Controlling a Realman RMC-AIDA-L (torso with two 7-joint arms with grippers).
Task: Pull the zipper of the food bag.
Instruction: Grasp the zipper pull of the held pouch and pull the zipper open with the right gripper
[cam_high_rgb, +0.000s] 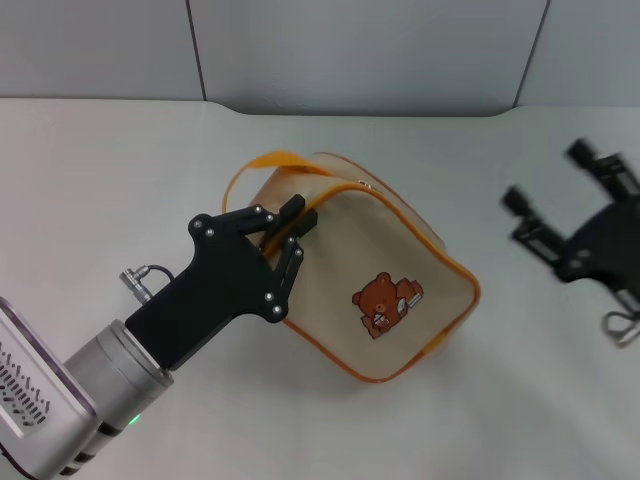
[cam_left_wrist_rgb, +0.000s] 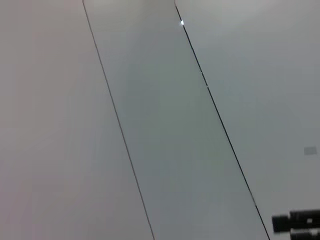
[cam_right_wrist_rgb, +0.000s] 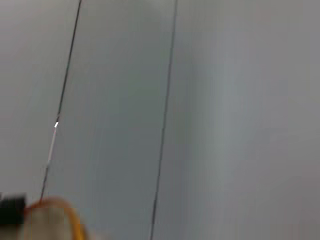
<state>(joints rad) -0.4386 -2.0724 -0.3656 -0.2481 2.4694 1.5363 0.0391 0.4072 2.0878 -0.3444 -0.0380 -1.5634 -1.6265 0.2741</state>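
My left arm reaches in from the desk's near left corner, its left gripper (cam_high_rgb: 290, 232) angled up toward the far edge. Its fingers (cam_high_rgb: 291, 208) are pinched together on the left end of the food bag (cam_high_rgb: 385, 290), clamping the fabric by the orange zipper (cam_high_rgb: 400, 205) edge. The bag lies tilted near the middle of the desk (cam_high_rgb: 90, 190), bear face up. My right gripper (cam_high_rgb: 545, 225) hovers near the right edge, well apart from the bag, fingers spread apart.
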